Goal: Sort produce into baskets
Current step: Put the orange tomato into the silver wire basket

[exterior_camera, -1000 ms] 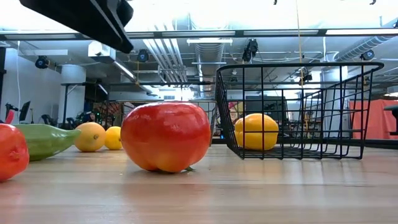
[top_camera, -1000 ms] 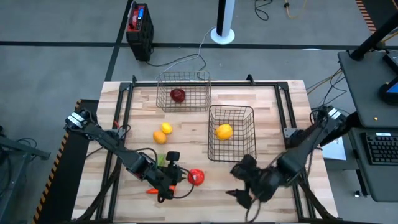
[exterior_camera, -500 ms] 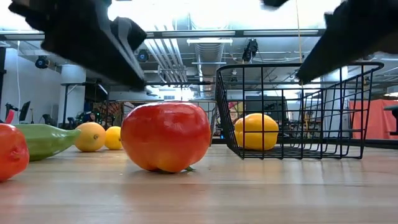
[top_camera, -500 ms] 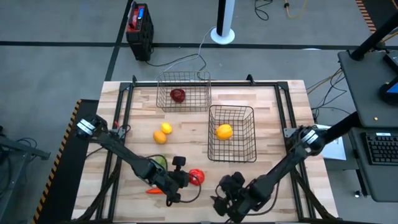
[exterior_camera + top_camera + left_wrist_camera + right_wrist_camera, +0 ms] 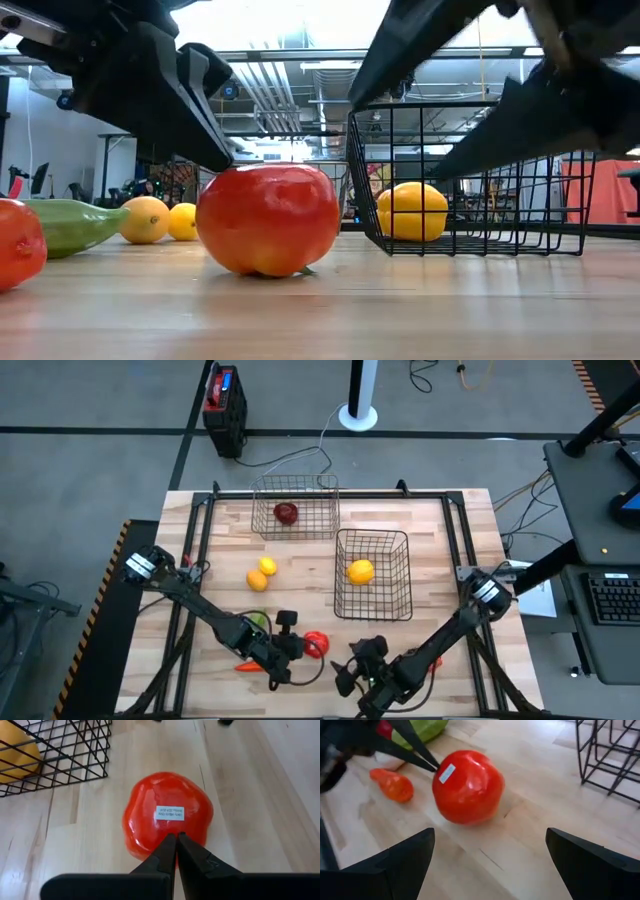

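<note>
Pale wooden bench (image 5: 430,540) under both dark arms, planks running lengthwise. Two wire-mesh baskets (image 5: 371,573), square grid sides, well beyond both end effectors. Left arm stretched low across the near edge, left end effector (image 5: 175,842) with fingers pressed together, tips touching a glossy red tomato (image 5: 167,815) with lumpy round shape, white label facing up. Right end effector (image 5: 349,672) just beside the tomato on the opposite side, fingers spread wide, holding nothing. Orange carrot (image 5: 394,785) lying flat behind the left tips.
</note>
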